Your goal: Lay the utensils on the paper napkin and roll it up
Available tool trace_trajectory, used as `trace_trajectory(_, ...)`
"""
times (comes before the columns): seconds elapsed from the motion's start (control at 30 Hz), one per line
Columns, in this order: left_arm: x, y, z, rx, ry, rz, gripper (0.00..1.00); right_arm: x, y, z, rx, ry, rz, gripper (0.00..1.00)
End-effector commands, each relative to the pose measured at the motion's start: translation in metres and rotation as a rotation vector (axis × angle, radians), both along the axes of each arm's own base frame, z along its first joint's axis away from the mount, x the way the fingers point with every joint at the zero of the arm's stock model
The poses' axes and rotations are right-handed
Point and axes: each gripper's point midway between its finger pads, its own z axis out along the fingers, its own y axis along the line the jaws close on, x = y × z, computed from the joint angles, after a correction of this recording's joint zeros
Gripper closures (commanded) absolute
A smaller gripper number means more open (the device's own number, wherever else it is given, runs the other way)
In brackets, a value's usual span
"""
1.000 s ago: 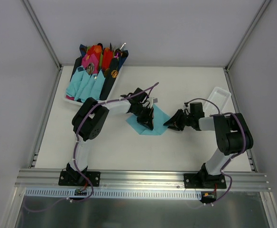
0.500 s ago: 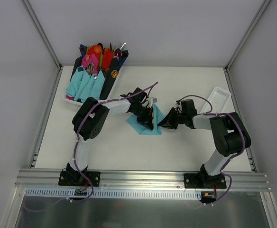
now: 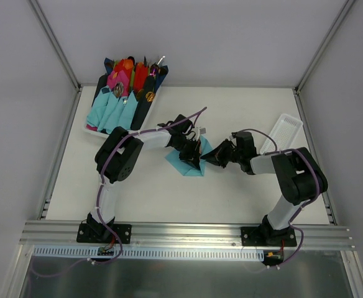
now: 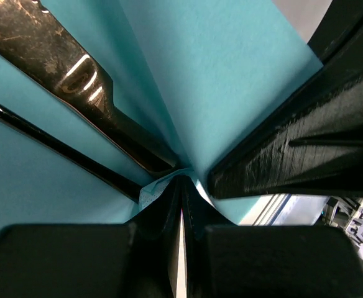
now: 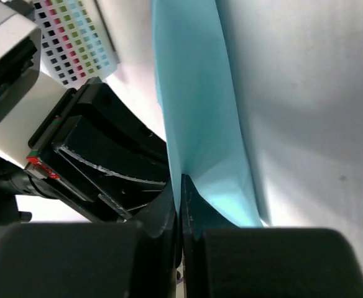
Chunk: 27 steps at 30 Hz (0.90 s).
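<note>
Rolling step, first fold: paper napkin (image 3: 183,165) lies in the middle of the desk (image 3: 169,198) between the two arms, with one side lifted off the surface as a raised flap. State: left end effector (image 4: 183,205) is fully closed, with a crumpled bit of teal edge nipped between its tips. The right end effector (image 5: 180,189) is likewise closed tight on a fold of the same sheet; from overhead the two sit just beside each other, almost touching. Next to the lifted flap the utensils (image 4: 69,59) rest on the napkin: one bronze-brown handle and a thinner dark shaft alongside it. Bowls and tines are out of view, so the count is not confirmed. Judgement: utensils placed, roll barely begun. To do it well, both pinches should travel together over the handles, at the same height and pace, so the flap goes over square rather than skewed. Paper is thin; drawing the two grips apart, or letting one lead, would likely tear it at the pinch. Keep the flap low and snug against the cutlery so the pieces do not slide or fan out. Tuck the edge under the far side of the handles before letting go, one grip at a time. The tray (image 3: 89,129) of finished rolls sits well apart at far left.
</note>
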Motion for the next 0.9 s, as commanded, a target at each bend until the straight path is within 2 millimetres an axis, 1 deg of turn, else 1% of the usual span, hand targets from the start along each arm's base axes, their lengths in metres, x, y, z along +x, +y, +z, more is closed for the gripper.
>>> trace_trajectory(0.0,0.009,0.01,-0.025,0.074,-0.017,0.024,0.99,0.005,0.014,0.013,0.096,-0.013,-0.028,1.0)
trace_trajectory(0.07,0.009,0.01,-0.025,0.075,-0.015,0.025,0.99,0.006,0.015,0.012,0.107,-0.005,-0.04,1.0)
trace_trajectory(0.23,0.01,0.01,-0.022,0.068,-0.017,0.026,0.99,0.0,0.014,-0.009,0.086,0.039,-0.049,1.0)
trace_trajectory(0.27,0.009,0.01,-0.019,0.058,-0.017,0.024,0.99,-0.001,0.013,-0.016,0.078,0.052,-0.05,1.0)
trace_trajectory(0.33,0.011,0.011,-0.015,0.052,-0.02,0.029,0.99,-0.003,0.013,-0.021,0.075,0.062,-0.048,1.0)
trace_trajectory(0.53,0.017,0.012,0.007,0.01,-0.063,0.028,0.99,-0.006,0.012,-0.035,0.057,0.088,-0.045,1.0)
trace_trajectory(0.67,0.024,0.011,0.03,-0.04,-0.1,0.028,0.98,-0.007,0.012,-0.04,0.049,0.1,-0.045,1.0)
trace_trajectory(0.73,0.025,0.011,0.038,-0.059,-0.109,0.026,0.96,-0.007,0.012,-0.043,0.046,0.105,-0.045,1.0)
trace_trajectory(0.77,0.027,0.013,0.046,-0.07,-0.122,0.032,0.96,-0.007,0.011,-0.044,0.044,0.105,-0.046,1.0)
trace_trajectory(0.83,0.024,0.018,0.048,-0.071,-0.124,0.032,0.95,-0.007,0.012,-0.044,0.043,0.105,-0.043,1.0)
trace_trajectory(0.87,0.024,0.02,0.054,-0.082,-0.139,0.03,0.94,-0.007,0.012,-0.045,0.041,0.106,-0.041,1.0)
